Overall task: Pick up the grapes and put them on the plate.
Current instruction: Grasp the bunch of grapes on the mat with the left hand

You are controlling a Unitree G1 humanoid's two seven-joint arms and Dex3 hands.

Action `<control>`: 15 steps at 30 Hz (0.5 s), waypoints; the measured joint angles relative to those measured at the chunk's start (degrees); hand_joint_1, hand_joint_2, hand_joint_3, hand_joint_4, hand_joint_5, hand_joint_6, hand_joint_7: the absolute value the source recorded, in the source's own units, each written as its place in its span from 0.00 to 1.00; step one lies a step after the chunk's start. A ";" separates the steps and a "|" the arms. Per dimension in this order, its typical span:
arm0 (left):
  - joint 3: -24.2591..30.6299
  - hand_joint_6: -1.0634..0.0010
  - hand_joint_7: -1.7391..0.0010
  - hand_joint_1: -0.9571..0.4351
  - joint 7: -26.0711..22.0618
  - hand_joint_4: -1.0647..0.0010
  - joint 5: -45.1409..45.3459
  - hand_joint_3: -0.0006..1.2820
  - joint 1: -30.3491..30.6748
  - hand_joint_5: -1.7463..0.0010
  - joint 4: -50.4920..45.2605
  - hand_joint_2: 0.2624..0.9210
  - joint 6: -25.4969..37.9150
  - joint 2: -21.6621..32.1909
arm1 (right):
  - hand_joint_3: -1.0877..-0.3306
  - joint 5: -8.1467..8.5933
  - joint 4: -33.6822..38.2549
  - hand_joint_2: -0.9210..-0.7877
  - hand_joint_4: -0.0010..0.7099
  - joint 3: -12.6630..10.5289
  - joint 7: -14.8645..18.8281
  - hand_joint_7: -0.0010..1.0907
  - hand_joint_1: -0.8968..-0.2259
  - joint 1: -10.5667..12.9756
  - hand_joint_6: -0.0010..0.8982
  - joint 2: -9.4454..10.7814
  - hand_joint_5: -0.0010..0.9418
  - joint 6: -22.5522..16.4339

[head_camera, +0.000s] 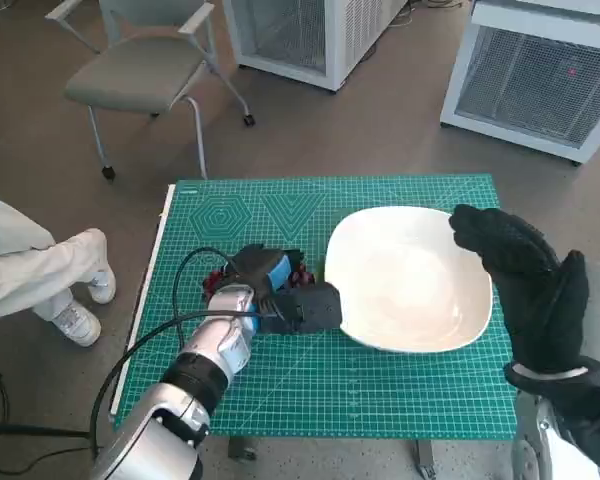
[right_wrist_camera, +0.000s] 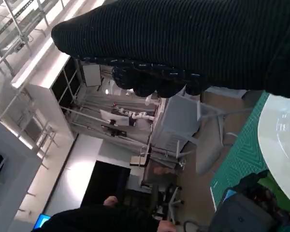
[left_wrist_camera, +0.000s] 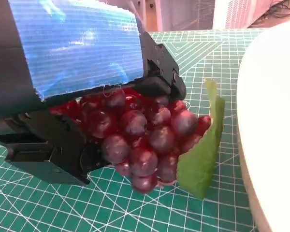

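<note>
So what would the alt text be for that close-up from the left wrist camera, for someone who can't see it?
Close-up of the robot's black left hand, blue tape across its back, closed around a bunch of dark red grapes with a green leaf, just above a green cutting mat. The rim of a white plate fills one side.

Colours we see on and around the table

We see dark red grapes (left_wrist_camera: 140, 135) with a green leaf (left_wrist_camera: 203, 154), a plain white plate (head_camera: 410, 280), a green mat (head_camera: 280, 370) with a pale grid, blue tape on the black left hand (head_camera: 280, 290), and a black knitted right hand (head_camera: 525, 285).
</note>
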 measured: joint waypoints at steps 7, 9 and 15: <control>0.14 0.42 0.88 0.96 -0.24 0.68 -0.36 0.64 0.01 0.00 0.43 0.65 -0.48 0.17 | 0.64 0.00 0.05 0.00 0.47 0.00 0.01 0.83 0.59 0.00 0.15 -0.02 0.38 0.00; 0.14 0.41 0.88 0.96 -0.27 0.68 -0.38 0.65 0.01 0.00 0.68 0.63 -0.60 0.20 | 0.64 0.00 0.13 0.00 0.47 -0.01 0.03 0.83 0.59 -0.01 0.15 -0.05 0.38 0.00; 0.14 0.51 0.65 0.96 -0.26 0.67 -0.41 0.67 0.00 0.00 1.01 0.61 -0.97 0.39 | 0.64 0.04 0.52 0.00 0.47 -0.06 0.13 0.83 0.59 -0.05 0.15 -0.24 0.38 0.00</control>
